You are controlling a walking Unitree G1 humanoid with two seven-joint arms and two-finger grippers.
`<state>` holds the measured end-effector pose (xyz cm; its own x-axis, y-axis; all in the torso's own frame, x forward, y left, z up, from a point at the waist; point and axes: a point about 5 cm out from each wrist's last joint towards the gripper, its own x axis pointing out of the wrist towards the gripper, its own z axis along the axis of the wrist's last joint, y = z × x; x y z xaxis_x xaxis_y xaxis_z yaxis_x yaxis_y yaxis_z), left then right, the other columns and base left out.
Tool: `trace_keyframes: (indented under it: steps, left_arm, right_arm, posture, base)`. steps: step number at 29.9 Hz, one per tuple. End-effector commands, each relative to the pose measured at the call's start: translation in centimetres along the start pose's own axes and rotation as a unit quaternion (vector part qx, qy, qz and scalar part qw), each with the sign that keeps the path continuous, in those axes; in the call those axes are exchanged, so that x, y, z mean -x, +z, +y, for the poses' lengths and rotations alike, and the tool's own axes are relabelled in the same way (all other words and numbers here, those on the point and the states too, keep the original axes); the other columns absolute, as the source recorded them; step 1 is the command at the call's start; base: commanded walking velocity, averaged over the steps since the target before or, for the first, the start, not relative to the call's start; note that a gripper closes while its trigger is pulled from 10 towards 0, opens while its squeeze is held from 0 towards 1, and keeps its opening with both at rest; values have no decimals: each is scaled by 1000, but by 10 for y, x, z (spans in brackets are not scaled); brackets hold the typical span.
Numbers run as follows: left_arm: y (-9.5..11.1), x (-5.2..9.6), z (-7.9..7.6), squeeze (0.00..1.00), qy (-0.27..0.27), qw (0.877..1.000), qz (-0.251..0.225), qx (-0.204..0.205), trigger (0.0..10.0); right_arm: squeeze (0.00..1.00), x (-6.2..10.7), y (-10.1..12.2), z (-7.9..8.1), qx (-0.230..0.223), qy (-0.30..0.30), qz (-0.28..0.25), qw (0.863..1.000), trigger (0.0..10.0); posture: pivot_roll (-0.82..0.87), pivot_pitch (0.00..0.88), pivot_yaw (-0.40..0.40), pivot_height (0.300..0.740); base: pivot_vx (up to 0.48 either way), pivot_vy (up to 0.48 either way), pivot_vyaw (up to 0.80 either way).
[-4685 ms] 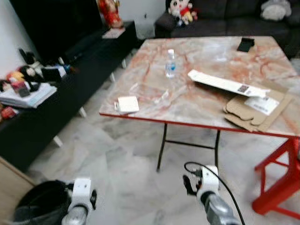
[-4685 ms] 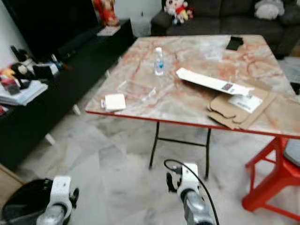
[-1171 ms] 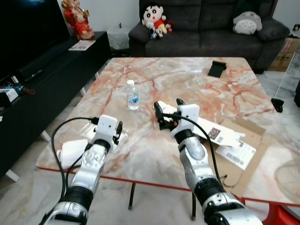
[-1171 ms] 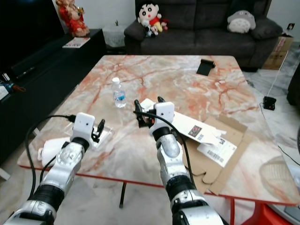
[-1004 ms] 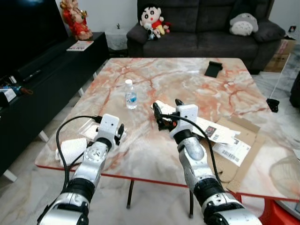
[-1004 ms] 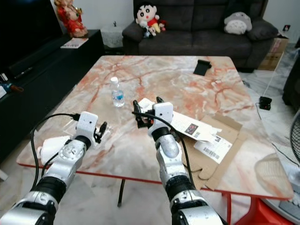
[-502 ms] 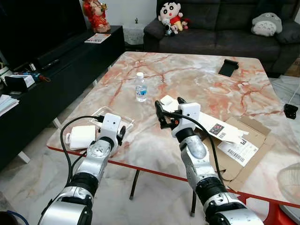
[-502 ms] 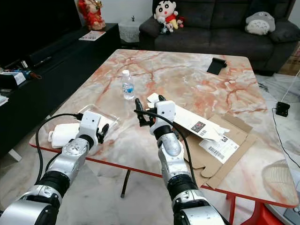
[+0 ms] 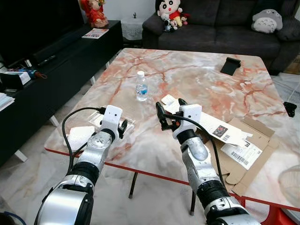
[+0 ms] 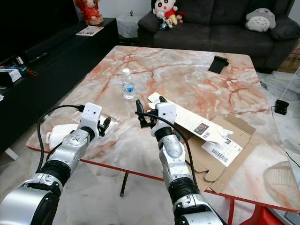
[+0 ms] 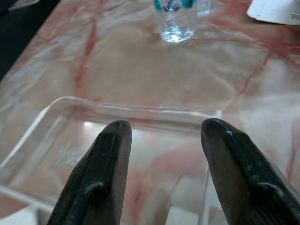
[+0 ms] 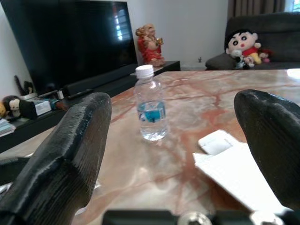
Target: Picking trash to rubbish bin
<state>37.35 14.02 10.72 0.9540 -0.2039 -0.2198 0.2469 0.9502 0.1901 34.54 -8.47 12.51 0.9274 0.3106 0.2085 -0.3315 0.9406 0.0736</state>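
This is a home's living room. A dark grey sofa (image 9: pixel 220 28) stands along the far wall with soft toys on it: a cartoon boy doll (image 9: pixel 169 11) and a grey plush (image 9: pixel 272 19). To the left runs a long black TV cabinet (image 9: pixel 56 61) with a large dark television (image 12: pixel 70 42) above it and a red figurine (image 9: pixel 95 11) at its far end. In the middle stands a marble-patterned folding table (image 9: pixel 197 79) with a red edge, over a pale marble tile floor (image 9: pixel 28 187).

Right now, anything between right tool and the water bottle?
Nothing: bare marble table between the open right tool and the water bottle, per the right wrist view; white paper lies off to one side.
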Motion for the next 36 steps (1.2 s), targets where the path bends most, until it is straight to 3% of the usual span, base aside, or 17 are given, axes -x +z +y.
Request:
trace_keyframes:
  steps: [1,11,22,24,25,36]
  left_arm:
    - [1,-1,2,0,-9,1000,11,-12,10000]
    - [-5,-1,-10,0,-43,999,14,-13,10000]
    - [-24,2,-20,0,-69,994,84,-29,10000]
    - [-27,3,-21,0,-71,993,95,-28,8588]
    - [-28,3,-22,0,-72,992,99,-25,0]
    - [-31,5,-17,0,-64,990,122,-32,0]
  right_arm:
    - [0,1,1,2,1,5,0,1000,10000]
    - [0,6,0,4,0,10,6,1000,10000]
    - [0,7,1,8,-6,12,10,1000,10000]
    - [0,6,1,9,-7,12,12,1000,10000]
    - [0,6,1,9,-7,13,12,1000,10000]
    - [0,1,3,11,-12,9,10,1000,10000]
  posture:
    - [26,56,20,740]
    - [22,87,6,740]
    - [30,97,11,740]
    - [35,94,12,740]
    - [36,93,13,740]
    - [52,67,41,740]
  base:
    - [0,0,0]
    - [0,0,0]
    - [0,0,0]
    - [0,0,0]
    - [0,0,0]
    - [0,0,0]
